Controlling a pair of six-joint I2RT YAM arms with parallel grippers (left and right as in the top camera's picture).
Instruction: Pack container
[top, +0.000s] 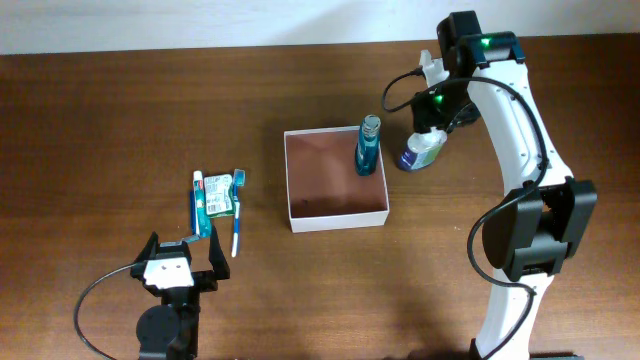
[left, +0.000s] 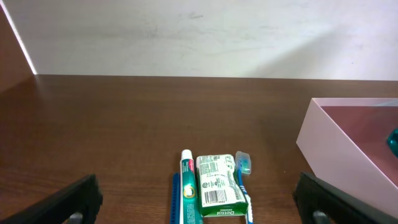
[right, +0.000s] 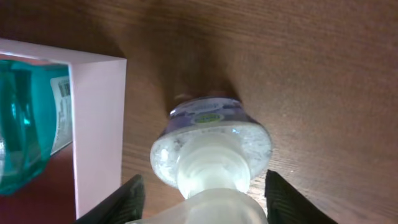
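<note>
- Container (top: 337, 217) sits near the middle of the overhead frame on the brown table (top: 100, 120). It is open on top, with thin white walls and a reddish-brown floor.
- Teal bottle (top: 367, 148) stands upright inside the container, in its upper right corner, close against the walls there. The other floor space in the box is bare.
- Clear bottle (top: 420, 152) with a purple label is outside the container, just beside its upper right corner. In the overhead view it leans, with its base toward the lower left.
- Right gripper (right: 204, 182) is at that clear bottle, at the upper right of the overhead frame. In the right wrist view its dark fingers (right: 127, 202) stand one on each side of the bottle's shoulder, very near it. I cannot tell whether they press on it.
- Left gripper (top: 182, 246) is at the lower left of the overhead frame, jaws spread wide and holding nothing, well apart from the container.
- Toiletries lie side by side on the table just above the left gripper and left of the container: a toothpaste tube (top: 198, 190), a green and white soap box (top: 219, 195) and a blue toothbrush (top: 237, 215).
</note>
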